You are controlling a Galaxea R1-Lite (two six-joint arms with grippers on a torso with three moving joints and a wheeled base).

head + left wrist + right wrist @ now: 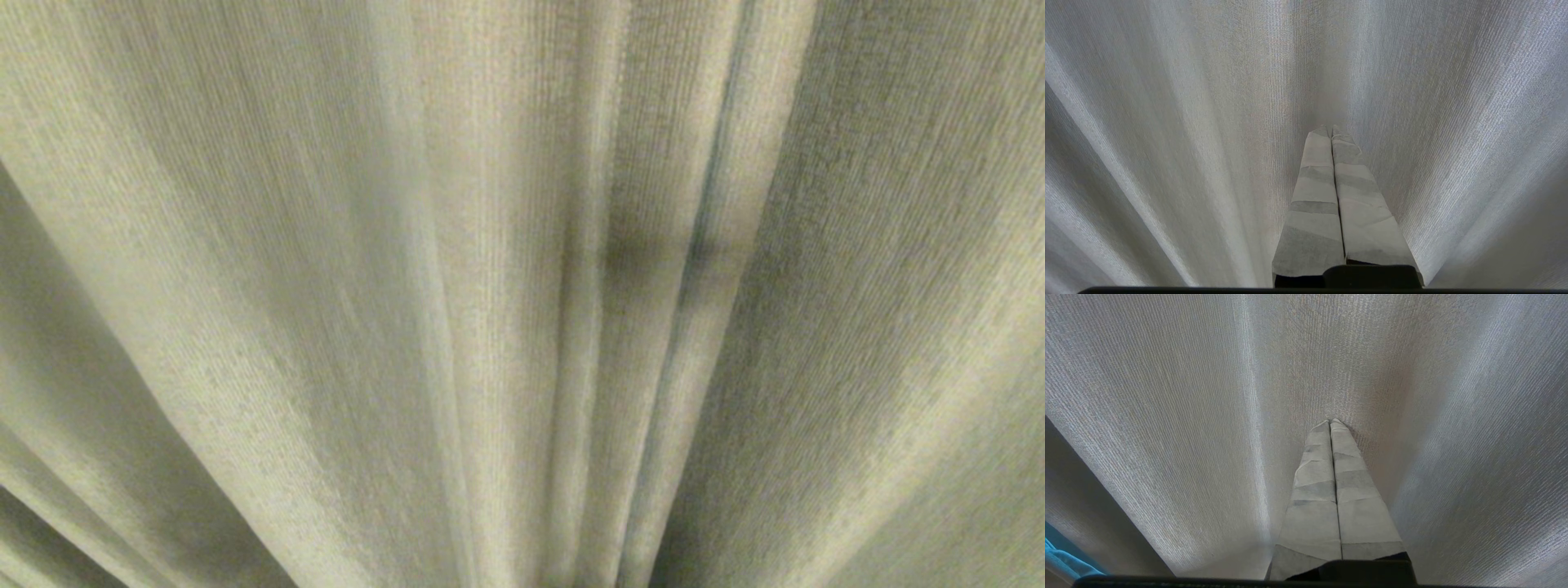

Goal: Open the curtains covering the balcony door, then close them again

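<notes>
Filling the whole head view: the curtains [457, 310], heavy beige-grey woven fabric hanging in vertical pleats, very near the camera. Folds fan outward toward the upper corners and gather toward the lower middle. A darker, shadowed crease runs down right of centre. Neither arm shows in this view. Glass and frame are hidden behind the cloth; the drapes stand drawn across.

Left wrist view: left claw [1330, 130] closed, the two fingers [1314, 196] wrapped in pale tape and pressed together along their length, nothing between them. The tips point at the pleated fabric and sit right at its surface; actual contact cannot be told.

Right wrist view: right claw [1330, 422] likewise closed and empty, taped fingers [1355, 498] lying flush side by side. Tips aimed at a flatter stretch of the same cloth, close against it. A sliver of blue material [1063, 561] shows at one corner past the curtain's edge; what it is cannot be told.
</notes>
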